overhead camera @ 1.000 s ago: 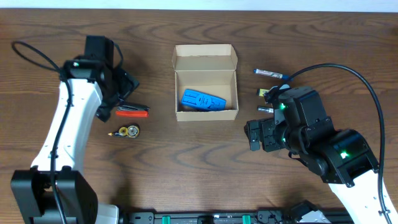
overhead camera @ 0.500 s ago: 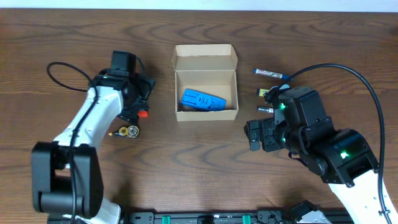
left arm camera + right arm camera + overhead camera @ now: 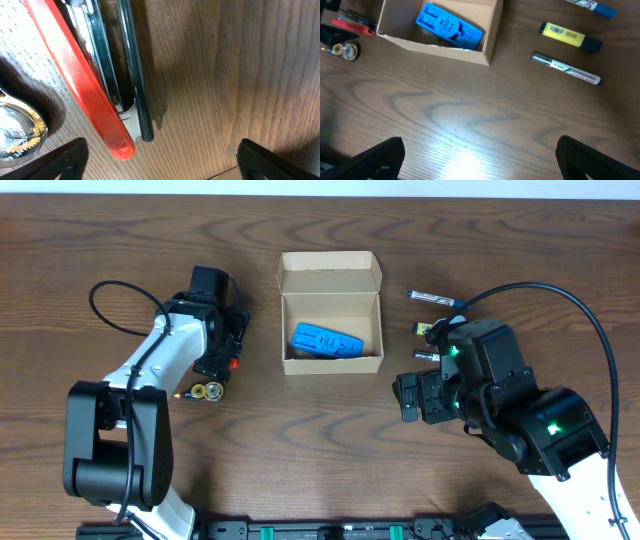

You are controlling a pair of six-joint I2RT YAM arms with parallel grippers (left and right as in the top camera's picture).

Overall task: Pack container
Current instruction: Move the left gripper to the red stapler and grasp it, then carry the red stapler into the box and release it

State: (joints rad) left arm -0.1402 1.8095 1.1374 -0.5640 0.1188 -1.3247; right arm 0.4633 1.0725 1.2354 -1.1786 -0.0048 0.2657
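The left hand (image 3: 222,352) is spread wide, its two fingertips (image 3: 57,161) low over the counter (image 3: 300,440). They stand apart on either side of a red-and-black tool (image 3: 85,80). Neither tip is seen touching it. In the left wrist view the tool runs from 11 o'clock down to 6 o'clock, with a black bar lying along its right edge. A small round gold-coloured item (image 3: 17,132) sits just beside the tool at 8 o'clock. From overhead only the tool's red end (image 3: 233,363) shows from under the hand, and the gold item (image 3: 210,390) lies at 7 o'clock of it.

The container (image 3: 330,273), a tan cardboard box with its flap lid open, stands at 3 o'clock of the left hand, near it. A blue plastic piece (image 3: 325,340) lies inside.

The right hand (image 3: 415,395) is also spread wide and holds nothing, above bare counter at 4 o'clock of the container. At 3 o'clock of the container lie a blue-capped marker (image 3: 435,298), a yellow highlighter (image 3: 567,35) and a silver pen (image 3: 566,69), all apart from one another.
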